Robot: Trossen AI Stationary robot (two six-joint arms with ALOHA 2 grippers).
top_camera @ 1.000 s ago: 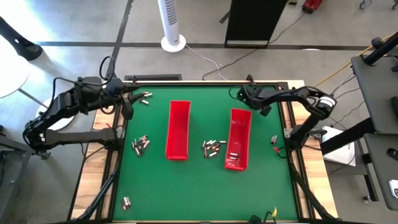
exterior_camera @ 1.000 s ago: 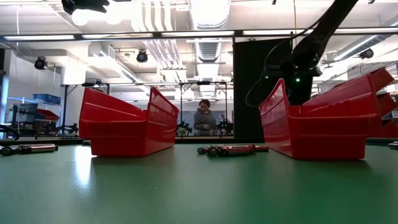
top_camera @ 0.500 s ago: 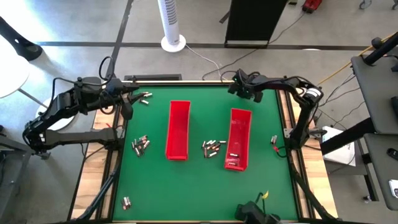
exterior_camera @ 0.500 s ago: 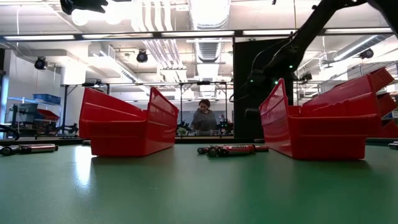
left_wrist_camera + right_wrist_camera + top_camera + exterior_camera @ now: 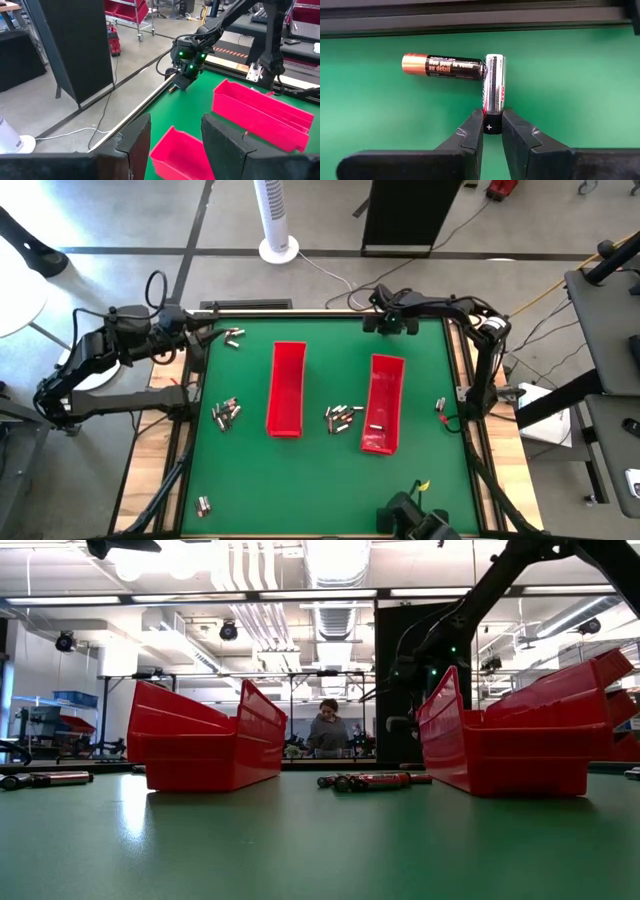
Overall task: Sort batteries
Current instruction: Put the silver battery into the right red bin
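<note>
In the high view the right gripper (image 5: 372, 323) now sits at the upper centre of the frame, at the far edge of the green mat (image 5: 330, 480). A second ago it was down at the mat, lower and further right, just beyond the top end of the right tray (image 5: 381, 402); it has swung up and left. Its wrist view shows why: the fingers (image 5: 472, 134) are pinched on the dark "+" end of a silver battery (image 5: 494, 87), which lies against the tip of a copper-ended battery (image 5: 442, 66) close to the black rail. So a pick is under way on the silver cell.

The left gripper (image 5: 207, 337), at the upper left of the high view, has pulled slightly back toward the mat's edge; its fingers (image 5: 134, 141) are spread with nothing between them.

The sort looks barely started. Loose batteries lie in a cluster of several (image 5: 342, 417) between the 2 trays, another group (image 5: 226, 413) left of the left tray (image 5: 286, 387), a few (image 5: 234, 336) at upper left, some (image 5: 203, 504) at lower left and 1 or 2 (image 5: 440, 405) at the right edge. One cell shows in the lower end of the right tray.
</note>
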